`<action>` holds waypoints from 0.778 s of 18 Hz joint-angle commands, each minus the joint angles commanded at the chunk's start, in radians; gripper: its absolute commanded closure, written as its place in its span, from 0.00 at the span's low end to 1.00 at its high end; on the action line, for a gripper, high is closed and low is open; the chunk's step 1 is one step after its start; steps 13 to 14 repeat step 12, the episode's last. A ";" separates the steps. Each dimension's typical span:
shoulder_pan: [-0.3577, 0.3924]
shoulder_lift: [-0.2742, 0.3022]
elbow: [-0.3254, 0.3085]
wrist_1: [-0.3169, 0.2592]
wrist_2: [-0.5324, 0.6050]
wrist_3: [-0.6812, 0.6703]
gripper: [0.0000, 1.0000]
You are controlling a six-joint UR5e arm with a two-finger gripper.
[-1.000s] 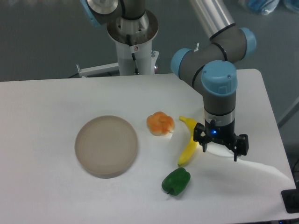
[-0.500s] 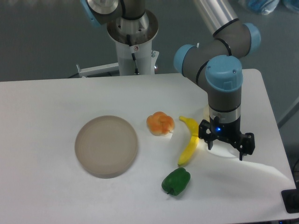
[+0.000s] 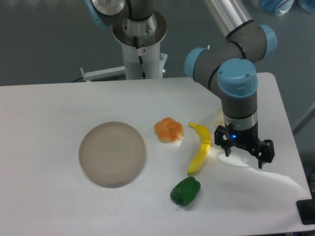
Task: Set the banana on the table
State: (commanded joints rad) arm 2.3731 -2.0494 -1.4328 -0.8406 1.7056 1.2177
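The yellow banana (image 3: 200,148) lies flat on the white table (image 3: 49,113), right of centre, between the orange lobed fruit and the green pepper. My gripper (image 3: 243,156) hangs just right of the banana, well above the table. It is open and empty, its two black fingers spread wide. It does not touch the banana.
A round grey-beige plate (image 3: 112,154) lies left of centre. An orange lobed fruit (image 3: 169,130) sits just left of the banana's top end. A green pepper (image 3: 185,191) lies below the banana. The arm's base column (image 3: 140,39) stands at the table's far edge.
My open gripper has drifted to the right and slightly up, away from the banana. The banana and the other things have not moved.
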 joint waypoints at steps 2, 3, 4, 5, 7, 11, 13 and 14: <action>-0.003 -0.005 0.006 0.000 0.002 0.009 0.00; -0.003 -0.009 0.009 0.000 0.002 0.011 0.00; -0.003 -0.012 0.015 -0.002 0.002 0.011 0.00; -0.005 -0.018 0.023 -0.002 0.005 0.011 0.00; -0.006 -0.023 0.031 0.000 0.037 0.017 0.00; -0.009 -0.028 0.037 0.000 0.039 0.025 0.00; -0.011 -0.026 0.038 0.000 0.039 0.025 0.00; -0.011 -0.026 0.038 0.000 0.039 0.025 0.00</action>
